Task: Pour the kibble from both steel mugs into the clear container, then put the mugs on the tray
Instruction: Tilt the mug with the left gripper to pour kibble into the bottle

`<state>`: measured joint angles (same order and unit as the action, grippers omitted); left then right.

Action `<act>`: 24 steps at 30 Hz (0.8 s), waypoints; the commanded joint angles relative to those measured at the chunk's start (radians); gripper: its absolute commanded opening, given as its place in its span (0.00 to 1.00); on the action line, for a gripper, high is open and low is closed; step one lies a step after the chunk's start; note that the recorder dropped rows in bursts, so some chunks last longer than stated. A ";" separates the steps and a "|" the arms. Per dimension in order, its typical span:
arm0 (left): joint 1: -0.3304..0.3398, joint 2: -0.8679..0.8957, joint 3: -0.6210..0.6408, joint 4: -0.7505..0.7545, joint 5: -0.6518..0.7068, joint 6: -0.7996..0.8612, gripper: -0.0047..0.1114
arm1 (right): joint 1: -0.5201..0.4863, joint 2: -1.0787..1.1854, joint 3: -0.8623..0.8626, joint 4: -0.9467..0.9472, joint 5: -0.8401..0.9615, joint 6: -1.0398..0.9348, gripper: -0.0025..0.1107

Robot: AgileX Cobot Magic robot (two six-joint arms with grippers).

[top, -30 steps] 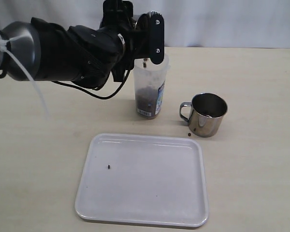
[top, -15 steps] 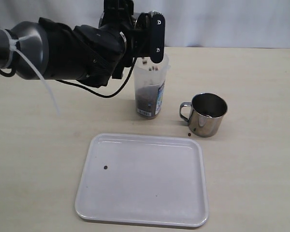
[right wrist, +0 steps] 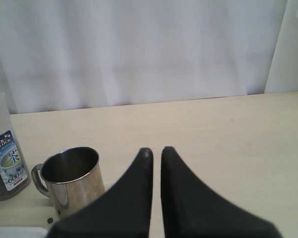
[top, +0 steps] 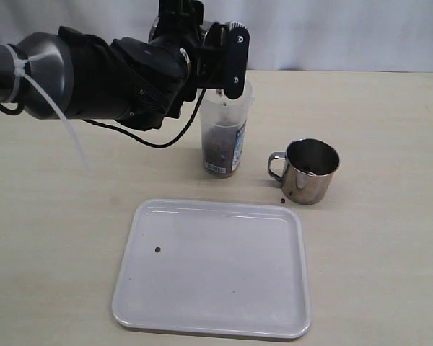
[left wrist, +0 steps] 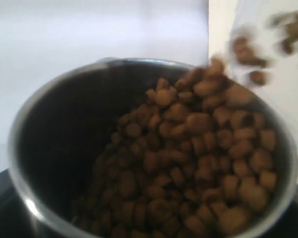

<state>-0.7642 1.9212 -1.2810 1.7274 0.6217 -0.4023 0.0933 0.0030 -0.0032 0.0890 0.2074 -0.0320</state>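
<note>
My left gripper (top: 222,66) hangs over the mouth of the clear container (top: 224,137), shut on a steel mug that the arm hides in the exterior view. The left wrist view shows that mug (left wrist: 21,148) tipped, full of kibble (left wrist: 188,163), with blurred pellets (left wrist: 248,52) leaving its rim. Brown kibble (top: 219,148) fills the container's lower part. The other steel mug (top: 310,171) stands upright to the container's right, also seen as a mug (right wrist: 72,181) in the right wrist view. My right gripper (right wrist: 155,151) is shut on nothing, beside that mug.
The white tray (top: 260,288) lies at the front with one stray pellet (top: 157,250) on it. Another loose pellet (top: 282,200) lies on the table by the standing mug. A black cable (top: 159,143) hangs from the left arm beside the container.
The kibble level in the container has risen. The stray pellet on the tray rolled slightly left. The left arm shifted a little above the container.
</note>
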 commanded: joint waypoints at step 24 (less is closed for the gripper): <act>-0.030 -0.004 -0.013 0.017 0.070 0.103 0.04 | 0.003 -0.003 0.003 0.005 0.003 -0.005 0.06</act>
<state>-0.7900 1.9212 -1.2834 1.7274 0.6513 -0.3059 0.0933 0.0030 -0.0032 0.0890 0.2074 -0.0320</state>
